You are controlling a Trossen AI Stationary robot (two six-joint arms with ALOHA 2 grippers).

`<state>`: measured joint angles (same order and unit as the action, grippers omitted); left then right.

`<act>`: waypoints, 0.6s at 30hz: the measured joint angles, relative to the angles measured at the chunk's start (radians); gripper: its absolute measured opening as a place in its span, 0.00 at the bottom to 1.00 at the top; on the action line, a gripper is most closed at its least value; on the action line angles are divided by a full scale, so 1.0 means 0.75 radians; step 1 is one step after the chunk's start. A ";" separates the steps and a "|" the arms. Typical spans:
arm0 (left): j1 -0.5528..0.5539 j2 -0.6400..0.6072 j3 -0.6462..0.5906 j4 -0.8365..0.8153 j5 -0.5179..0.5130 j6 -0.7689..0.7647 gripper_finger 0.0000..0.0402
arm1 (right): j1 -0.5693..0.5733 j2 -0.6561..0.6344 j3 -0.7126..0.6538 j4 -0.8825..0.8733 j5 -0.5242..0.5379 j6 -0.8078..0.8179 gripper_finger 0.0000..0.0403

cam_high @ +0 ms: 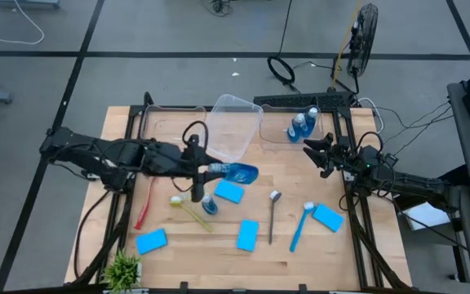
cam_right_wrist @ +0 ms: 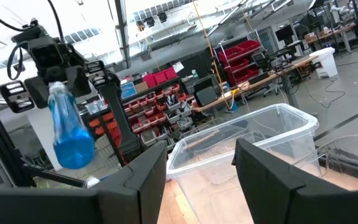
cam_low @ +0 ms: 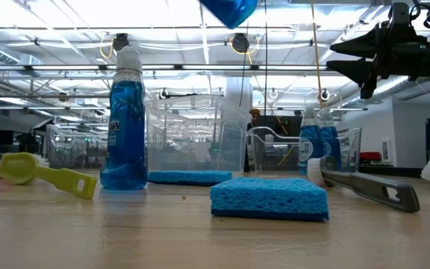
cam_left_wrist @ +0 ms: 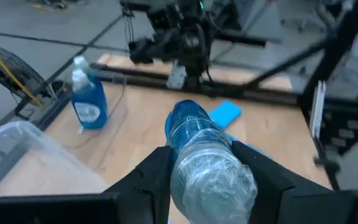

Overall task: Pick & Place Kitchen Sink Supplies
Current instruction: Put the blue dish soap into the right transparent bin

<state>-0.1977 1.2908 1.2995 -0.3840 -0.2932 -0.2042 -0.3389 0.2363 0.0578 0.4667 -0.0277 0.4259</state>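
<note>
My left gripper (cam_high: 209,169) is over the table's middle, shut on a small blue bottle (cam_high: 237,172) that it carries in the air; the bottle's base shows at the top of the low view (cam_low: 230,10). My right gripper (cam_high: 312,152) hovers open near the right far side, touching nothing. On the table a second blue bottle (cam_high: 209,204) stands upright. Several blue sponges (cam_high: 229,192) lie flat, with a yellow brush (cam_high: 188,209), a red brush (cam_high: 144,209), a blue brush (cam_high: 300,225) and a grey brush (cam_high: 273,214). My left gripper pinches the blue bottle between its two fingers (cam_left_wrist: 157,171) by the clear upper part near the cap (cam_left_wrist: 188,168). The fingers come level from the table's left. The bottle is lifted clear and points toward the table's right, its liquid-filled base end (cam_left_wrist: 188,121) away from the gripper.
A clear bin (cam_high: 233,124) sits tilted at the far middle. Another clear bin (cam_high: 282,131) at the far right holds blue bottles (cam_high: 303,125), just beyond my right gripper. A small green plant (cam_high: 122,269) stands at the near left corner.
</note>
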 joint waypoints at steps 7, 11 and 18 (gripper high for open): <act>0.107 0.087 0.000 0.132 -0.006 -0.078 0.35 | 0.000 0.000 0.000 0.000 0.000 0.018 0.44; 0.161 0.130 0.000 0.242 -0.005 -0.117 0.35 | 0.000 0.000 0.000 0.006 0.000 0.079 0.44; 0.209 0.234 0.025 0.334 0.058 -0.117 0.35 | 0.000 0.008 0.002 0.158 -0.038 0.112 0.44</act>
<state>-0.0407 1.4661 1.3182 -0.1338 -0.2500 -0.2920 -0.3389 0.2423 0.0594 0.5853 -0.0558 0.5101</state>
